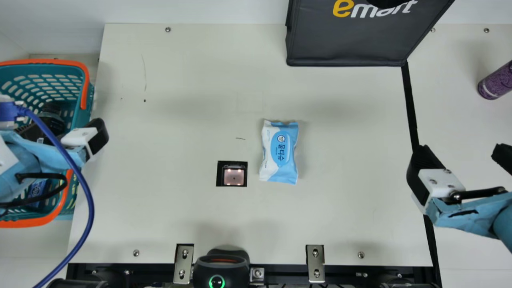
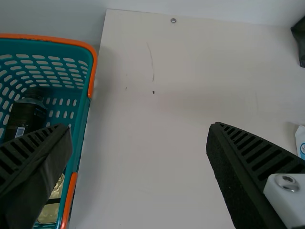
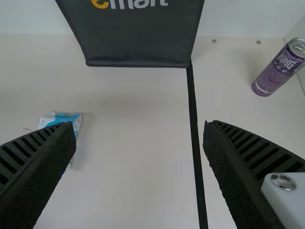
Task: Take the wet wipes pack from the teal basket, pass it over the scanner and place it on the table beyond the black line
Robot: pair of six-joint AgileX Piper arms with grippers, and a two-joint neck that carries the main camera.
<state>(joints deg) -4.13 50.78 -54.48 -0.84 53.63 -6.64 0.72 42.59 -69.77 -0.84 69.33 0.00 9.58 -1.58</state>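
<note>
On the cream table (image 1: pixel 192 100), between the scanner (image 1: pixel 234 176) and the black line (image 1: pixel 411 108), lies the wet wipes pack (image 1: pixel 280 152), white and light blue. It is near the scanner's right side in the main view, apart from it, and well short of the line.

The left gripper (image 1: pixel 69 126) hangs at the side of the teal basket (image 1: pixel 82 115) nearest the table. Its jaws are wide apart with nothing between them — in the left wrist view one is over the basket, the other over the table.

The right gripper (image 1: pixel 461 149) is up by the black line, well apart from the pack. Its jaws are spread too, and hold nothing; in the right wrist view the line runs through the gap.

Inside the basket is a dark bottle (image 2: pixel 26 114). A black bag (image 1: pixel 344 46) sits at the far edge, by the line's end — and a purple can (image 1: pixel 496 83) is beyond the line. A blue cord (image 1: pixel 89 192) loops down past the left arm.
</note>
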